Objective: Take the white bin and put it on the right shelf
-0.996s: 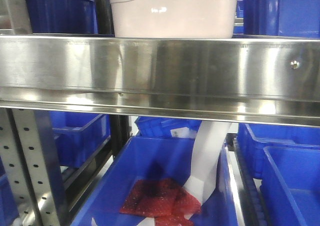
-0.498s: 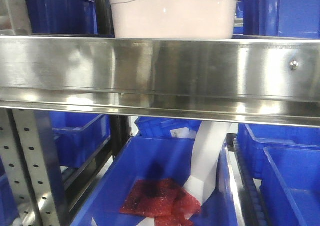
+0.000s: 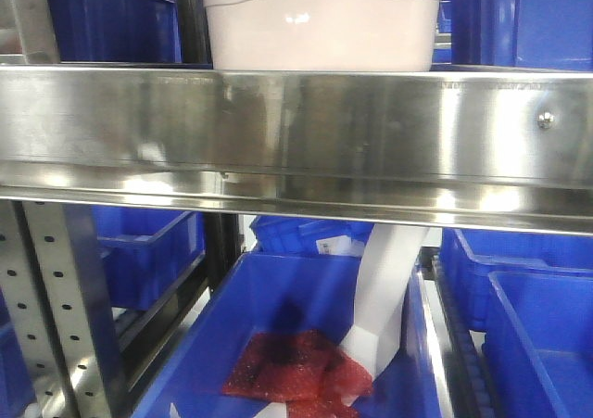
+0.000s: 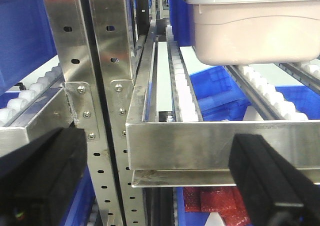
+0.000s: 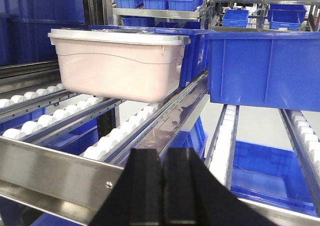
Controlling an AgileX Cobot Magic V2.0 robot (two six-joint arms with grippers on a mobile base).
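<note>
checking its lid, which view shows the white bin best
Right wrist view: the whole white bin shows, lid and two sides, on the rollers. Left wrist crops its right end; front view shows only its front wall.

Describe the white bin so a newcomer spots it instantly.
Find the shiny steel shelf with its tall front lip. On its white rollers sits one lidded tub, the white bin. It alone is pale pinkish-white among solid blue bins.

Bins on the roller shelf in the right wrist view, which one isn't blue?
The white bin, a pale pinkish lidded tub on the rollers, left of the large blue bin. Every other bin in view is blue.
</note>
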